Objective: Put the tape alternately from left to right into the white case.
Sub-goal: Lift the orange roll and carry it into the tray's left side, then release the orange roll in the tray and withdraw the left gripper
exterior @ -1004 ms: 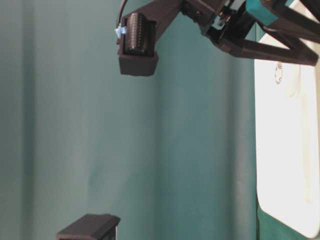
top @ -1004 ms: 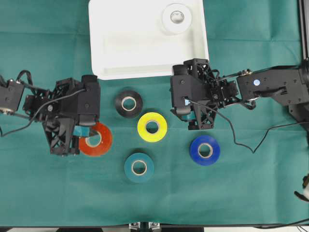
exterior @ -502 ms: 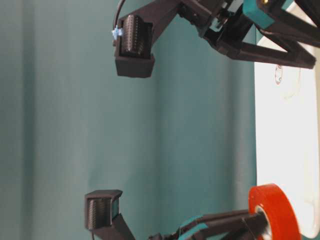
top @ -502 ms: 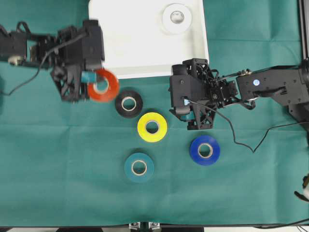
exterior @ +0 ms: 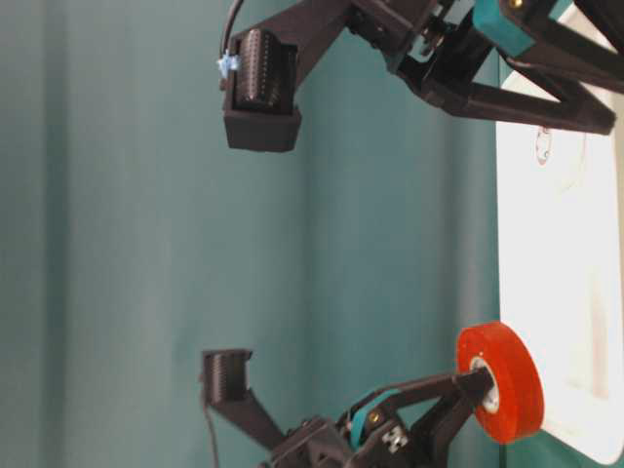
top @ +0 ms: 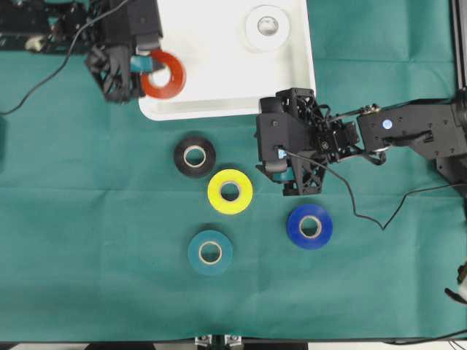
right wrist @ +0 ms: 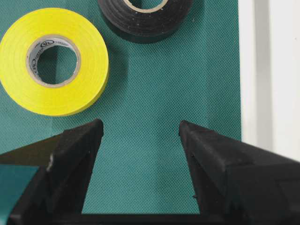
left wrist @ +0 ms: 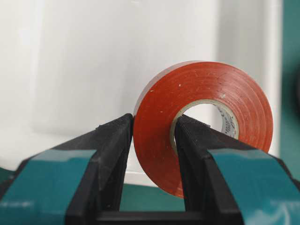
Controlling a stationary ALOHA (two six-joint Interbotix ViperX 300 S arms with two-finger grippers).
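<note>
Tape tally: white roll [top: 267, 27] sits in the white case [top: 219, 73]; our left gripper [top: 148, 64], clamped through the orange-red roll [top: 163, 74], hangs over its corner. Four rolls wait; our right gripper [top: 288, 182] gapes empty.

The orange-red roll [top: 162, 75] hangs over the left edge of the white case [top: 219, 73], pinched through its hole. The white roll [top: 267, 27] lies flat in the case's far right corner. The black roll [top: 194, 156], yellow roll [top: 230, 191], teal roll [top: 210, 252] and blue roll [top: 309, 227] lie flat on the cloth.
</note>
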